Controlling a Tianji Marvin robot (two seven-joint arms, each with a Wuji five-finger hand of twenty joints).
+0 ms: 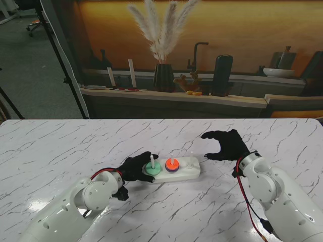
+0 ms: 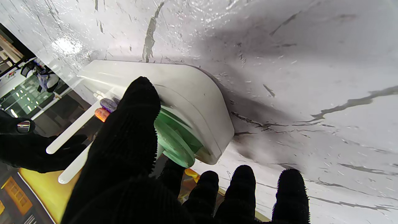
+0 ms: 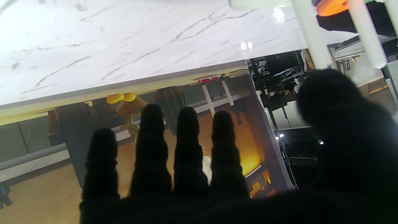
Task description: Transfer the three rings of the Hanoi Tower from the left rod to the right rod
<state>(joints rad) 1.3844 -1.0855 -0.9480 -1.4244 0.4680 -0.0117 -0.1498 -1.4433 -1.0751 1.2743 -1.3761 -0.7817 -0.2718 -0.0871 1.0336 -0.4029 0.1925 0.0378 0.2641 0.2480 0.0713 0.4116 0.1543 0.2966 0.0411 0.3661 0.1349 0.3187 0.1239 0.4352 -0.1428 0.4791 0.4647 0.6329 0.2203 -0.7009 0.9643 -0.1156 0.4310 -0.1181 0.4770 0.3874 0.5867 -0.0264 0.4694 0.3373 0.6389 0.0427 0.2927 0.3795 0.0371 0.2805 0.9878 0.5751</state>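
A white base [image 1: 190, 172] with three upright white rods lies mid-table. A green ring [image 1: 152, 170] sits at the foot of the left rod [image 1: 152, 160]. My black-gloved left hand [image 1: 135, 169] wraps that ring from its left side. In the left wrist view the thumb [image 2: 136, 118] lies over the green ring [image 2: 174, 143] and a finger presses its opposite edge. The middle rod carries an orange ring [image 1: 172, 163] on a purple ring [image 1: 173, 170]. My right hand [image 1: 227, 143] hovers open just right of the base, fingers spread and curled, touching nothing.
The marble table [image 1: 60, 151] runs wide on both sides of the base. Beyond its far edge stands a counter with a dark vase of pampas grass [image 1: 162, 75], a faucet and a bowl. A tripod leg [image 1: 65, 65] stands at the far left.
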